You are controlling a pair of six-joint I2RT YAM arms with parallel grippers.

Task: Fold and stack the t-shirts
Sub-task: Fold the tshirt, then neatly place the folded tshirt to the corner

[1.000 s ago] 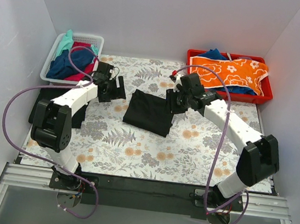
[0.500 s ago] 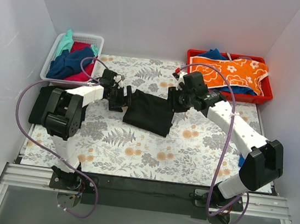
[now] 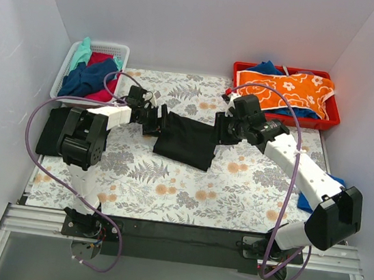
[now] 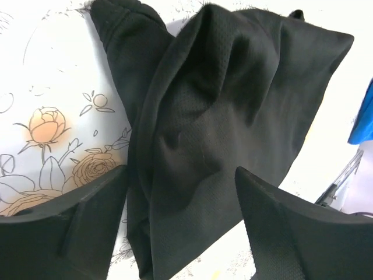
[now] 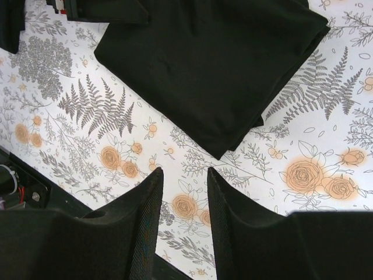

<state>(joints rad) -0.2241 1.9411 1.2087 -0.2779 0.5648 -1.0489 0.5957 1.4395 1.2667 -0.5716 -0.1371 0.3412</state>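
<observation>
A folded black t-shirt (image 3: 187, 140) lies on the fern-patterned covering in the middle of the top view. My left gripper (image 3: 154, 120) is at its left edge. In the left wrist view the gripper (image 4: 180, 198) is open, and the rumpled black cloth (image 4: 221, 116) lies between its spread fingers (image 4: 76, 227). My right gripper (image 3: 225, 128) is at the shirt's upper right edge. In the right wrist view the gripper (image 5: 183, 181) is open and empty over the covering, with the shirt's corner (image 5: 210, 64) just ahead of it.
A second folded black shirt (image 3: 52, 129) lies at the left edge. A white basket (image 3: 71, 52) of coloured shirts stands back left. A red bin (image 3: 331, 121) with orange floral cloth stands back right. A blue cloth (image 3: 333, 183) lies by the right arm.
My left gripper has moved right, from near the basket up to the shirt's left edge. My right arm's elbow has swung right, and its gripper has shifted slightly right.
</observation>
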